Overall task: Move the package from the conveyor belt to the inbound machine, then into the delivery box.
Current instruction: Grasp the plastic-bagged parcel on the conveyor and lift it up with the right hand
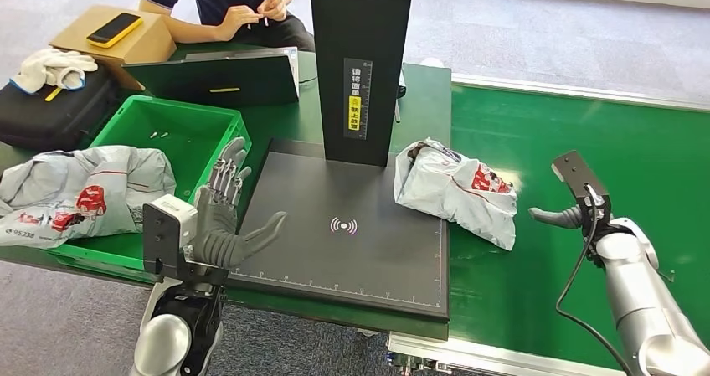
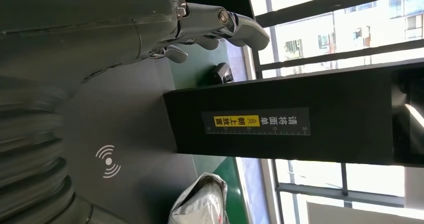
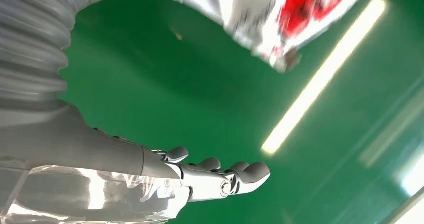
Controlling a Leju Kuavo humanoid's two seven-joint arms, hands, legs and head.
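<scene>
The package [image 1: 456, 190] is lying half on the black scan plate [image 1: 335, 250] of the inbound machine [image 1: 362, 58] and half on the green belt [image 1: 586, 183] — straddling the plate's right edge, just beside the upright column. It is a grey poly mailer with red print, crumpled and folded on itself.

The right hand [image 1: 563, 217] is hovering over the belt, near the package's right end but apart from it; fingers are extended and close together, holding nothing. The right wrist view is confirming this: open hand [image 3: 215, 176] above bare green, the package [image 3: 280, 14] beyond the fingertips.

The left hand [image 1: 228, 217] is standing at the plate's left edge, beside the green box [image 1: 180, 125], fingers spread upward, empty.

Handling judgement: the package is looking light, soft and limp, with a slick film skin — likely to sag and slide in a loose hold. A grasp across the bulkier middle, bunching the film between thumb and fingers, is appearing safer than pinching a loose corner. Contents cannot be told.

Another mailer [image 1: 79, 196] is draping over the box's near-left rim. A person [image 1: 226, 7] is sitting behind the surface.
</scene>
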